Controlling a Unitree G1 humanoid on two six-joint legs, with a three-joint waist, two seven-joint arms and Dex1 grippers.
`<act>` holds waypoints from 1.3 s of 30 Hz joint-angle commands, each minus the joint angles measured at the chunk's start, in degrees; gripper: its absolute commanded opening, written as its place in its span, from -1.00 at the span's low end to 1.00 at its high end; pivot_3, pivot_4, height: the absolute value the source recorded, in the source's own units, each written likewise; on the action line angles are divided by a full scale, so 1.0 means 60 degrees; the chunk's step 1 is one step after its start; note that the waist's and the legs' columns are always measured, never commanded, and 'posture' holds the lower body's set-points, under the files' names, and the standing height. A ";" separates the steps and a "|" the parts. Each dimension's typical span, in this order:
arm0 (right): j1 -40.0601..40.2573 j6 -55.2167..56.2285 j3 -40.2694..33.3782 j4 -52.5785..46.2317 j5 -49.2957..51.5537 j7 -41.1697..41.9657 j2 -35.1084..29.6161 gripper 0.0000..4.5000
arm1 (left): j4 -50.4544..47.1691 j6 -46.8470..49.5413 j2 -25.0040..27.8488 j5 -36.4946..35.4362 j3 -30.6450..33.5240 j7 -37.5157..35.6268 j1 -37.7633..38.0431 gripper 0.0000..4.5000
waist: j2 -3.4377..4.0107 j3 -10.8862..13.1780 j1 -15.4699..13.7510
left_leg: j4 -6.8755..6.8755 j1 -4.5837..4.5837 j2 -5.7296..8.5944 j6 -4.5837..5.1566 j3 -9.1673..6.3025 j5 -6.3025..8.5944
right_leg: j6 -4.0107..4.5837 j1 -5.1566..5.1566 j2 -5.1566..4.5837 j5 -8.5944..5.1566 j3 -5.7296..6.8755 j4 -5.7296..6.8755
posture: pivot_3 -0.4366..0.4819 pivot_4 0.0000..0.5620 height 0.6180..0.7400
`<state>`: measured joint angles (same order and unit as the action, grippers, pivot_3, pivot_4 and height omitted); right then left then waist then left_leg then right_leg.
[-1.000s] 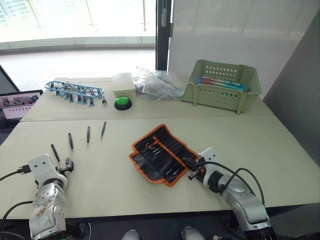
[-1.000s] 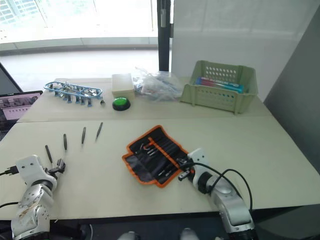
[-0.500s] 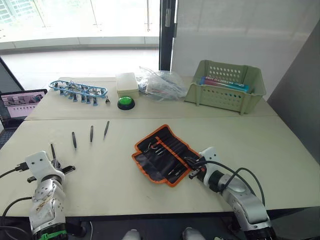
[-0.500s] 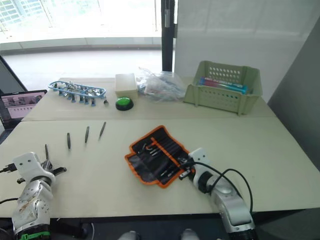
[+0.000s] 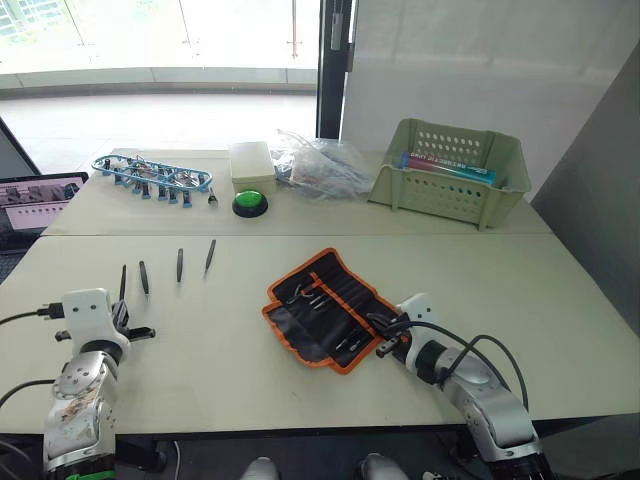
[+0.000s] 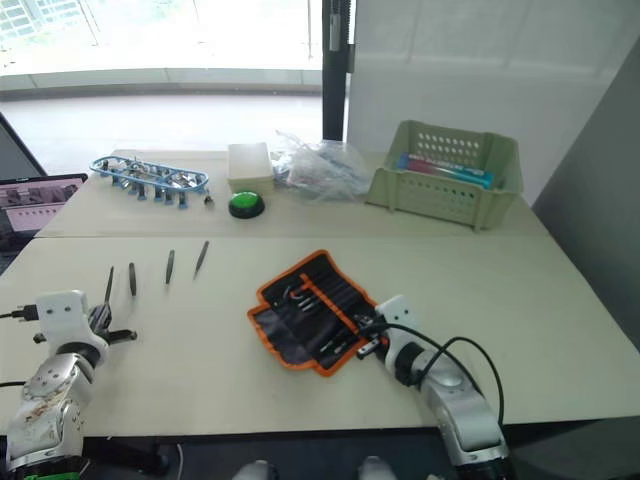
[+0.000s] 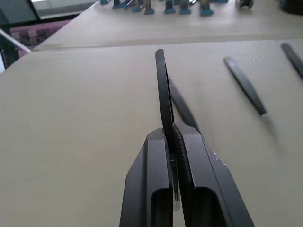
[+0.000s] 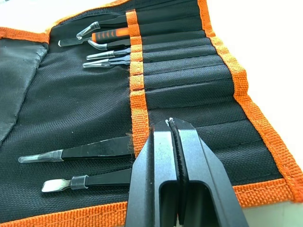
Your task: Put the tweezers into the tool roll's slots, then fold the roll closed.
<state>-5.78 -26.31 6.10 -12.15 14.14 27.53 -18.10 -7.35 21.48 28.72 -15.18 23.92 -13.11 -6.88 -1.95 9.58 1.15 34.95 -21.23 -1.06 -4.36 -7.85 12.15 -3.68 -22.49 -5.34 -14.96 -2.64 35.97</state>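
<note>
One tweezer (image 7: pixel 163 90) being pinched in left gripper (image 7: pixel 173 142); right gripper (image 8: pixel 173 137) pressed together over tool roll (image 5: pixel 325 305). Next: carrying to an empty slot (image 8: pixel 189 92).

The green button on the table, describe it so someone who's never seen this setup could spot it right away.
Start at the far half of the table, behind the open tool roll. Between the blue-framed tool rack and the crumpled clear plastic bag, find the pale box. The green button sits just in front of it: the one round, bright green dome on a black base.
</note>
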 commanded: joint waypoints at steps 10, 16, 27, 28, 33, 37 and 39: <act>0.0240 -0.0543 0.0515 0.0194 -0.0223 -0.0132 0.0033 -1.00 | -0.2549 0.2728 0.0673 -0.1184 -0.5380 -0.3977 -0.1905 -0.99 | 0.0016 0.0006 0.0299 | -0.0035 0.0000 -0.0007 0.0008 0.0001 0.0004 | 0.0005 -0.0008 0.0012 -0.0009 -0.0008 -0.0003 | -0.05 -0.47 0.93; 0.0355 -0.0549 0.0554 0.0013 -0.0211 -0.0329 0.0145 -1.00 | -0.2562 0.3479 0.1041 -0.0294 -0.6159 -0.3695 -0.1833 -0.99 | 0.0019 0.0009 0.0283 | -0.0023 -0.0003 -0.0003 0.0025 0.0000 0.0013 | 0.0003 -0.0015 0.0010 -0.0024 -0.0010 0.0009 | -0.05 -0.47 0.93; 0.0556 -0.0507 0.0669 -0.0121 -0.0282 -0.0658 0.0429 -1.00 | -0.3459 0.4599 0.1723 -0.0234 -0.6085 -0.3792 -0.1721 -0.99 | 0.0021 0.0010 0.0258 | -0.0026 -0.0002 -0.0005 0.0025 0.0000 0.0013 | 0.0003 -0.0018 0.0011 -0.0025 -0.0009 0.0012 | -0.05 -0.47 0.93; 0.0578 -0.0487 0.0680 -0.0115 -0.0295 -0.0670 0.0447 -1.00 | -0.3549 0.4693 0.1755 -0.0277 -0.6051 -0.3809 -0.1735 -0.99 | 0.0020 0.0010 0.0258 | -0.0026 -0.0002 -0.0005 0.0025 0.0001 0.0012 | 0.0003 -0.0018 0.0011 -0.0025 -0.0009 0.0012 | -0.05 -0.47 0.93; 0.0635 -0.0446 0.0708 -0.0118 -0.0373 -0.0713 0.0580 -1.00 | -0.3963 0.5300 0.2014 -0.0506 -0.5867 -0.3921 -0.1858 -0.99 | 0.0021 0.0010 0.0277 | -0.0026 -0.0001 -0.0007 0.0025 0.0000 0.0013 | 0.0003 -0.0020 0.0012 -0.0025 -0.0010 0.0013 | -0.05 -0.47 0.93; 0.0647 -0.0413 0.0717 -0.0103 -0.0400 -0.0748 0.0654 -1.00 | -0.4095 0.5725 0.2024 -0.0635 -0.5878 -0.3888 -0.2067 -0.99 | 0.0020 0.0010 0.0276 | -0.0026 0.0000 -0.0007 0.0025 0.0000 0.0013 | 0.0004 -0.0019 0.0013 -0.0025 -0.0009 0.0014 | -0.05 -0.47 0.93; 0.0648 -0.0397 0.0733 -0.0089 -0.0419 -0.0767 0.0687 -1.00 | -0.4149 0.5847 0.2041 -0.0671 -0.5879 -0.3907 -0.2083 -0.99 | 0.0021 0.0010 0.0284 | -0.0026 0.0001 -0.0007 0.0025 0.0001 0.0013 | 0.0004 -0.0019 0.0013 -0.0025 -0.0010 0.0014 | -0.05 -0.47 0.93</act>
<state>-3.58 -26.90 8.14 -15.12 12.20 22.50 -14.38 -30.19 55.72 40.60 -18.38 -12.19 -36.26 -18.46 -1.82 9.64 2.86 34.80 -21.22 -1.11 -4.21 -7.84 12.23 -3.65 -22.61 -5.26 -15.11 -2.70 36.06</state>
